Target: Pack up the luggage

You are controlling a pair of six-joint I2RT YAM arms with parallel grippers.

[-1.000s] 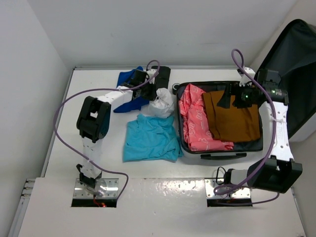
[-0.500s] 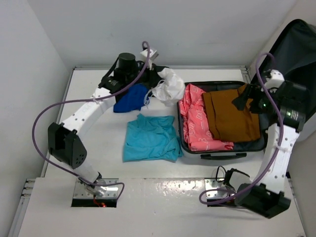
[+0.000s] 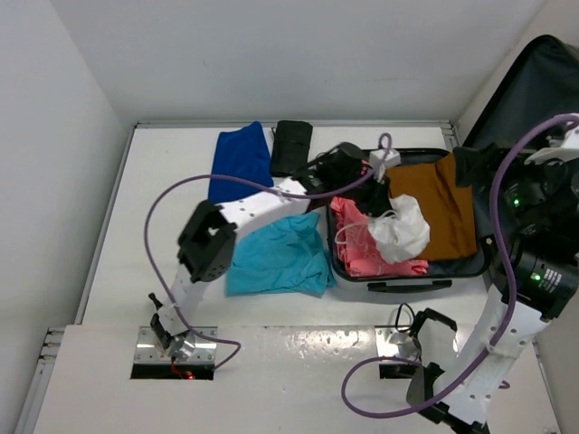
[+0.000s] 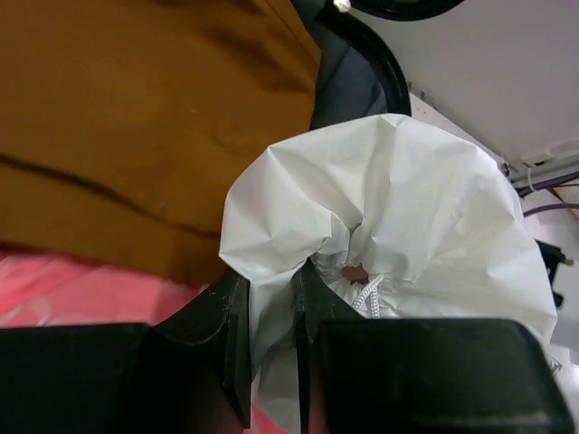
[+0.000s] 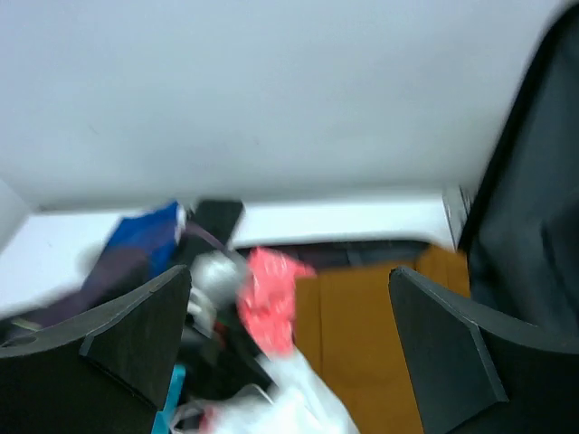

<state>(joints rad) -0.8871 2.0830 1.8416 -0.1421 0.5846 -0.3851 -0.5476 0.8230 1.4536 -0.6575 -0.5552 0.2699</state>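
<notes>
Two tools: the left tool (image 4: 270,312) pinches the white bag (image 3: 401,231) over the luggage (image 3: 409,284) and should next lower and drop it; the right tool (image 5: 289,344) is spread wide, empty.

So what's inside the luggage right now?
In the luggage: a pink garment on the left, a brown garment on the right. The left end effector holds a white bag over them. Anything beneath the clothes is covered.

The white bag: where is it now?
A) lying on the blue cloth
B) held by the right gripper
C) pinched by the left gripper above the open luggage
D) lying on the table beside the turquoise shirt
C: the left gripper is shut on the white bag, above the pink garment in the luggage.
</notes>
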